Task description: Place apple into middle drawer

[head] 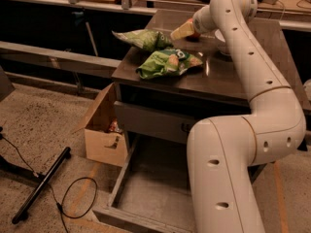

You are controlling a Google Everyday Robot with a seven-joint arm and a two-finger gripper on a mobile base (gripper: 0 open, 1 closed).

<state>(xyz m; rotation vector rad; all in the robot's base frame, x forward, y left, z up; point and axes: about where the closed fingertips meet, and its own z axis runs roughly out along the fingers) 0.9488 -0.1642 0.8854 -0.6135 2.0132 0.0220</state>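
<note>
The apple [194, 31], small and red-orange, shows at the back of the cabinet top, right at my gripper [182, 30] and partly hidden by it. I cannot tell whether it rests on the top or is lifted. My white arm reaches up from the lower right, over the cabinet, to that spot. The middle drawer [146, 193] stands pulled out, a wide grey metal tray with a bare floor and low walls. My arm's lower links cover its right part.
Two green crinkled snack bags [167, 62] [141, 38] lie on the cabinet top left of the gripper. A white bowl [221, 45] sits mostly hidden behind my arm. An open cardboard box [104, 130] stands left of the drawer. A black cable and bar lie on the floor.
</note>
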